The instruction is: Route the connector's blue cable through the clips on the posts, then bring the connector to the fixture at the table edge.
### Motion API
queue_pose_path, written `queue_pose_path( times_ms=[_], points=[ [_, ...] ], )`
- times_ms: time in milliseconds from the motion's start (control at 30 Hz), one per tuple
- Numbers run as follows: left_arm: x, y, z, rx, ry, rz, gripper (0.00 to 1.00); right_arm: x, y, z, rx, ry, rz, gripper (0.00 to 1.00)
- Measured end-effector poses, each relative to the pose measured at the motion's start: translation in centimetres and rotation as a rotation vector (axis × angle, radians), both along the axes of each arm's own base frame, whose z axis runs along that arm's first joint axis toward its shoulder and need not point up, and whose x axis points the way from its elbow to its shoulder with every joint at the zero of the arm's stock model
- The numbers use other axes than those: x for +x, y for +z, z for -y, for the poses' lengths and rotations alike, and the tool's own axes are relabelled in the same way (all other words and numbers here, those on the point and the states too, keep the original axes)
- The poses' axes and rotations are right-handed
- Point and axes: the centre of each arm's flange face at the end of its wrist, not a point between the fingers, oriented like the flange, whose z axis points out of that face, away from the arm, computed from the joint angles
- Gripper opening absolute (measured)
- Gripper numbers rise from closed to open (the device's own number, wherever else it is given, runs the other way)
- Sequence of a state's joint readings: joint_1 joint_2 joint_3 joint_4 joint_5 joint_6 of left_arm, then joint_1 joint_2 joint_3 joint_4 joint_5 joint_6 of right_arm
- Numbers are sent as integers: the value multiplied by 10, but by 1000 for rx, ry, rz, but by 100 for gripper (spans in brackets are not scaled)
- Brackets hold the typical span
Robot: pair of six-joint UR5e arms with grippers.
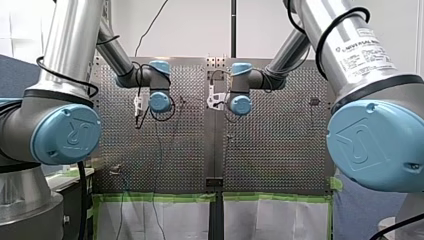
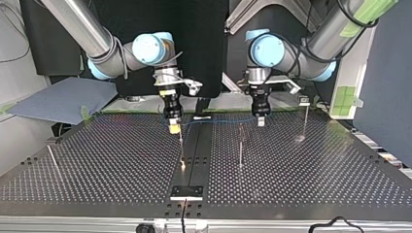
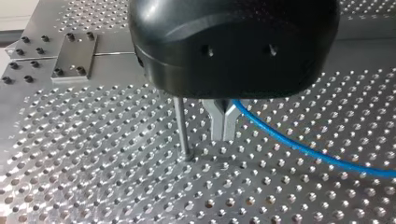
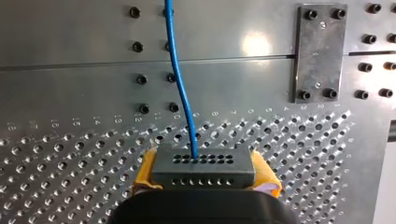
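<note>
In the right wrist view a grey connector (image 4: 203, 167) with rows of holes sits clamped between the yellow pads of my right gripper (image 4: 204, 179). Its blue cable (image 4: 180, 70) runs straight ahead over the plate. In the top view the blue cable (image 2: 218, 121) stretches level from my right gripper (image 2: 173, 127) across to my left gripper (image 2: 261, 120). In the left wrist view my left gripper (image 3: 223, 130) has its metal fingers shut on the blue cable (image 3: 317, 154), which trails off to one side. A thin post (image 3: 182, 130) stands just beside the fingers.
Thin posts rise from the perforated table (image 2: 316, 165): one (image 2: 240, 145) below my left gripper, one (image 2: 180, 145) under my right gripper, one (image 2: 305, 119) at the top view's right, one (image 2: 53, 158) at its left. A bolted plate fixture (image 2: 186, 192) sits at the near edge.
</note>
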State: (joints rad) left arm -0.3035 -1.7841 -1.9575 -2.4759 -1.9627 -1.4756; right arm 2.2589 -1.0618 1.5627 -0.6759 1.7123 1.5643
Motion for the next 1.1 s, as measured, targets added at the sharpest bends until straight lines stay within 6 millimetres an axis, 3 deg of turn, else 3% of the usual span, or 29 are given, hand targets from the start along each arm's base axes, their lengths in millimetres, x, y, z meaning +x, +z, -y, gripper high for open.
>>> queue_pose_path(
  times_ms=[300, 1100],
  points=[
    [15, 13, -6, -4, 5, 17, 0, 4, -3, 6, 2, -1, 5, 0],
    [25, 10, -8, 10, -23, 8, 0, -6, -10, 25, 9, -20, 12, 0]
  ],
)
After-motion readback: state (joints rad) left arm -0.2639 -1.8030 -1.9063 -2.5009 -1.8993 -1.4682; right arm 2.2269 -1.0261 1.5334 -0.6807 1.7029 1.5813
